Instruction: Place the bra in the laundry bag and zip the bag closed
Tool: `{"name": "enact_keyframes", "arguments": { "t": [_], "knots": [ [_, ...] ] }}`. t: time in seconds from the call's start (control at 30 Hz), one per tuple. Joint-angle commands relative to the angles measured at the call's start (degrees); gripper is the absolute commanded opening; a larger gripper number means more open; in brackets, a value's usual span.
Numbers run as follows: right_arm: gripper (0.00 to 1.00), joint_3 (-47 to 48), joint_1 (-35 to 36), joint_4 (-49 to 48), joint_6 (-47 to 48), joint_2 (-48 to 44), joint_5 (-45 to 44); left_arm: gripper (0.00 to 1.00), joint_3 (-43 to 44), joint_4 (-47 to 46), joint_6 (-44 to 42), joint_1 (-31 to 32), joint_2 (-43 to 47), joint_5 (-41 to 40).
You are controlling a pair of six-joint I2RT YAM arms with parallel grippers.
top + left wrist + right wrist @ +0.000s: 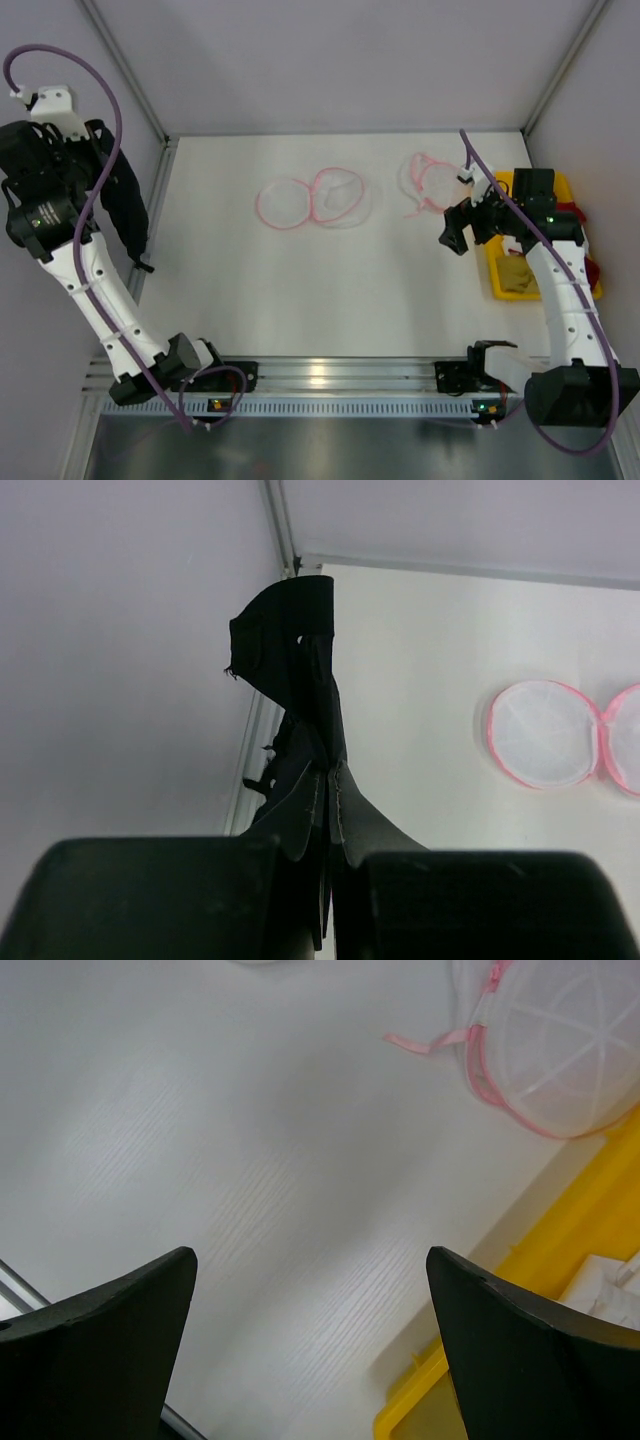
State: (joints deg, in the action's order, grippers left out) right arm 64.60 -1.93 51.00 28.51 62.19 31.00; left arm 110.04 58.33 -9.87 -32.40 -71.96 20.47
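Left jaws, clamped on black fabric bra (300, 680): hangs limp, well left of round white mesh laundry bag (285, 203) with pink zip trim, lying open. Soft, light, floppy; likely best held bunched at the cups. Right jaws: spread wide, empty, right of bag.

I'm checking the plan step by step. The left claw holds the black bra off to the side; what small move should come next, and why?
Probably carry the left claw rightward over the opened laundry bag: the bra hangs clamped past the table's left edge, the bag lies spread open mid-table, and the right claw is open.
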Motion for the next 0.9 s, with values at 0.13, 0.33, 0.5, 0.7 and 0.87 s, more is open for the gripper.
{"name": "enact_keyframes", "arguments": {
  "t": [0.13,0.33,0.5,0.7,0.87],
  "knots": [
    [0.99,0.4,-0.7,-1.1,0.3,-0.4,2.1,0.00,-4.6,0.1,-3.0,-0.3,2.6,11.2],
    [0.99,0.2,-0.7,-1.3,0.3,-0.1,2.0,0.00,-16.5,0.0,-2.7,5.1,4.0,10.4],
    [0.99,-0.7,-0.7,-1.3,0.2,-0.5,1.6,0.00,-25.6,-3.9,0.1,20.7,6.7,0.7],
    [0.99,-2.7,-0.7,-1.4,0.8,-1.7,0.6,0.00,-34.5,-8.6,6.7,31.1,7.7,-1.2],
    [0.99,-4.0,-0.7,-1.2,1.2,-2.0,-0.4,0.00,-40.5,-15.8,12.0,42.3,7.4,-3.0]
  ]
}}
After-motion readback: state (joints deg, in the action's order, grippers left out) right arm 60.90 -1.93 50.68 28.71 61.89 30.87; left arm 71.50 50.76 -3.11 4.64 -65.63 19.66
